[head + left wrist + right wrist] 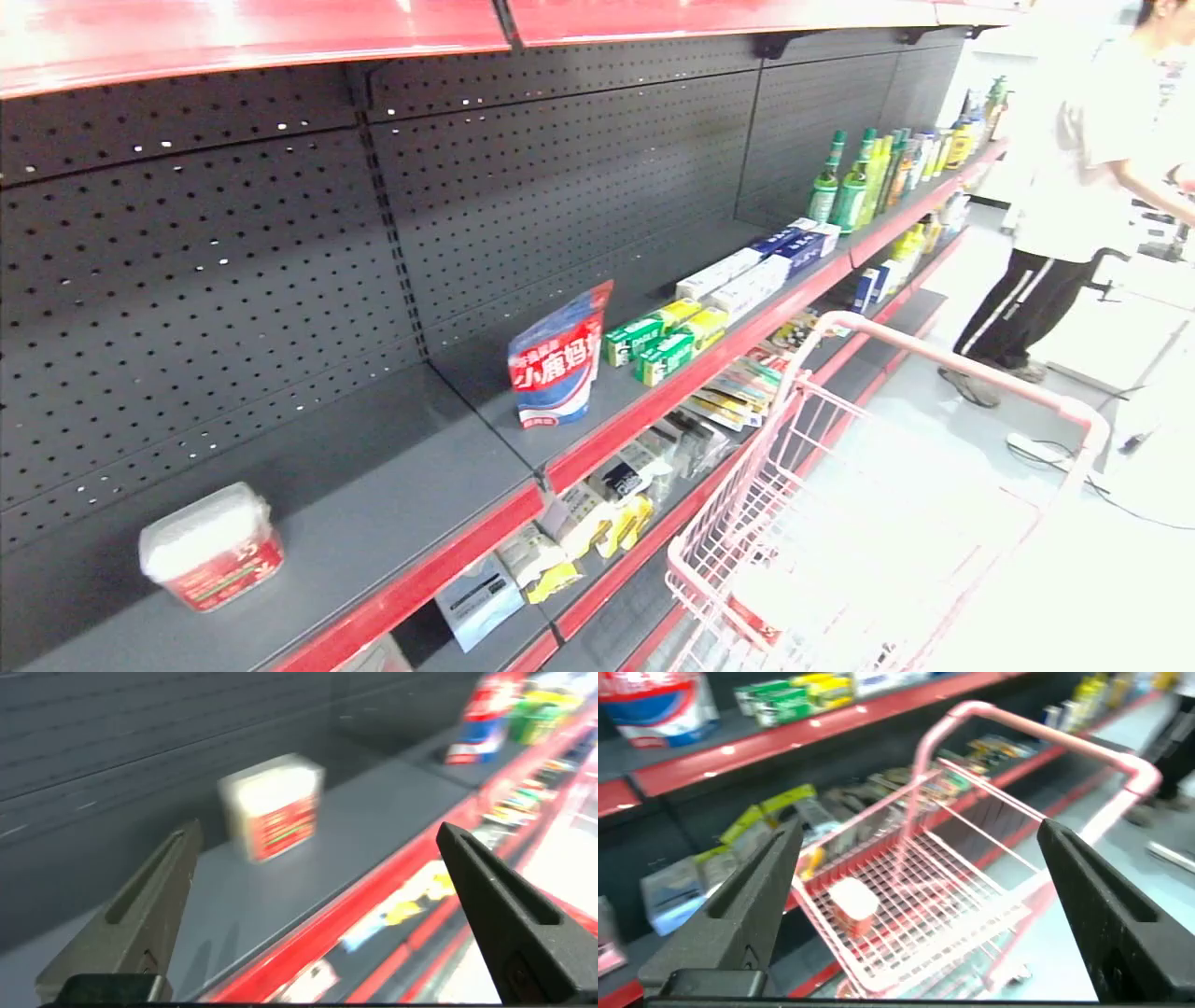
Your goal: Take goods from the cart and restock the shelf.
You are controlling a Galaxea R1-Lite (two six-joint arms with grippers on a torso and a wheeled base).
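While wide open and empty, left gripper (318,829) before red shelf edge (374,882), right gripper (920,829) above cart (1036,733).

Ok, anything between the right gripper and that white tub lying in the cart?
Nothing visible. The right gripper is open above the cart, whose top is open, and the white tub lies uncovered on the wire floor. A pink frame bar runs close beside it.
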